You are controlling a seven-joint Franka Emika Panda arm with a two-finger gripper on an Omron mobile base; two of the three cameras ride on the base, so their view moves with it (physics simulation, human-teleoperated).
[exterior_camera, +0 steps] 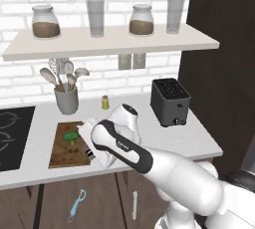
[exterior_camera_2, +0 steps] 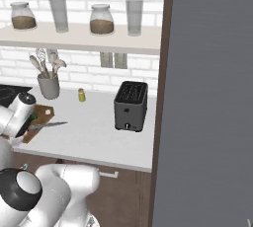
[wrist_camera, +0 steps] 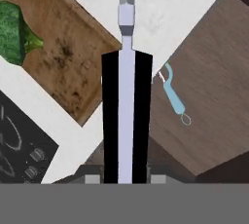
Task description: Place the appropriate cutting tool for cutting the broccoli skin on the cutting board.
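My gripper [wrist_camera: 125,179] is shut on the knife [wrist_camera: 126,121], its black handle between the fingers and the slim grey blade [exterior_camera_2: 49,125] pointing away over the white counter. The hand hangs at the right edge of the dark brown cutting board [exterior_camera: 64,146], mostly hidden behind my forearm in the left base view. The board [wrist_camera: 73,62] lies just left of the handle in the hand view. The green broccoli [exterior_camera: 71,136] rests on the board's far part, and the broccoli [wrist_camera: 14,33] is apart from the knife. I cannot tell whether the knife touches the board.
A light blue peeler [exterior_camera: 76,205] lies low in front of the wooden cabinets. A black stove [exterior_camera: 12,136] is left of the board. A grey utensil holder [exterior_camera: 66,98], a yellow shaker [exterior_camera: 105,102] and a black toaster [exterior_camera: 170,102] stand along the counter's back.
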